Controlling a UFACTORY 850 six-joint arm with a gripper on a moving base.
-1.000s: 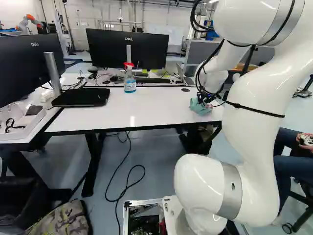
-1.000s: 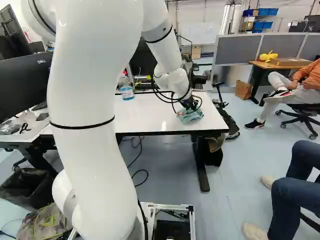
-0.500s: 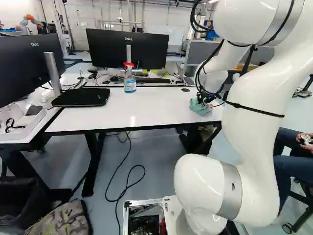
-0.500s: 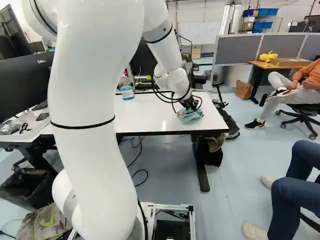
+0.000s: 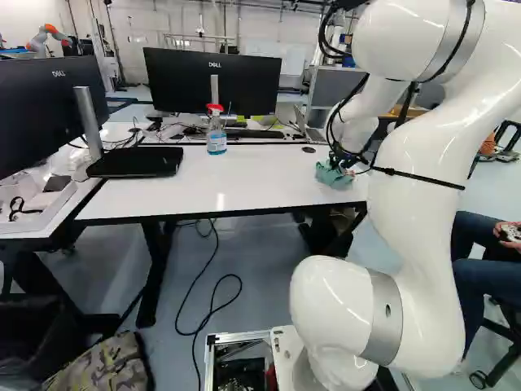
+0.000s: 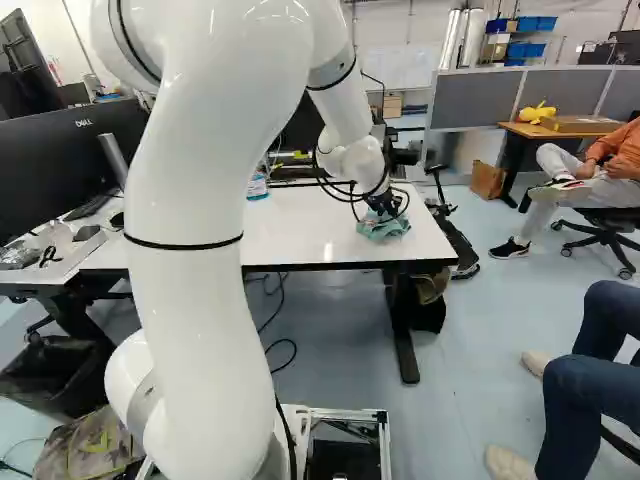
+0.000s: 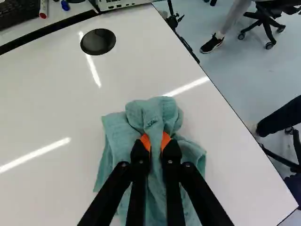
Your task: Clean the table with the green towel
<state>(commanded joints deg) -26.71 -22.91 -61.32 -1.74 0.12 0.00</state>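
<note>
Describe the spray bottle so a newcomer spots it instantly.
Find the white table and the black monitor beyond it. The spray bottle stands near the table's far edge, in front of that monitor. Unlike the black keyboard nearby, it has a red top and blue liquid.

2 rear views share the table [image 5: 260, 183] (wrist: close, facing down).
</note>
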